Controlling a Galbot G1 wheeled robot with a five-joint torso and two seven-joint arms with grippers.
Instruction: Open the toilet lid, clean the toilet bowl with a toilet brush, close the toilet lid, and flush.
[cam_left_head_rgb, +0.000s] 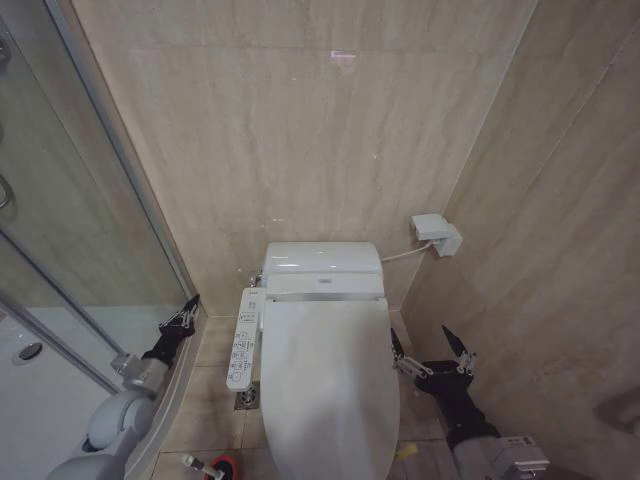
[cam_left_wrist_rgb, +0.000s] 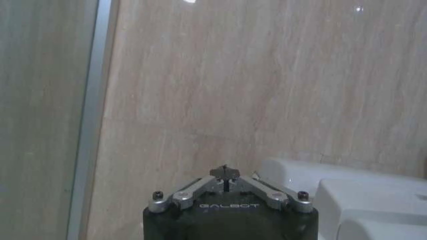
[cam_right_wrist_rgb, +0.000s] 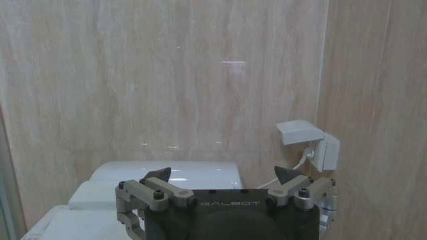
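The toilet lid (cam_left_head_rgb: 325, 385) lies shut, lower centre. Right hand (cam_left_head_rgb: 432, 352), fingers spread, waits just beside its right edge; left hand (cam_left_head_rgb: 182, 318) hangs clenched, lower left.

- left gripper (cam_left_wrist_rgb: 225, 176) sits at 6 o'clock, black body with silver linkages, fingertips pinched together with no gap and nothing between them
- beige tiled wall (cam_left_wrist_rgb: 253, 85) straight ahead of it
- metal shower frame strip (cam_left_wrist_rgb: 90, 115) runs up at 9 o'clock, glass beside it
- white toilet tank (cam_left_wrist_rgb: 347, 195) pokes in at around 4 o'clock
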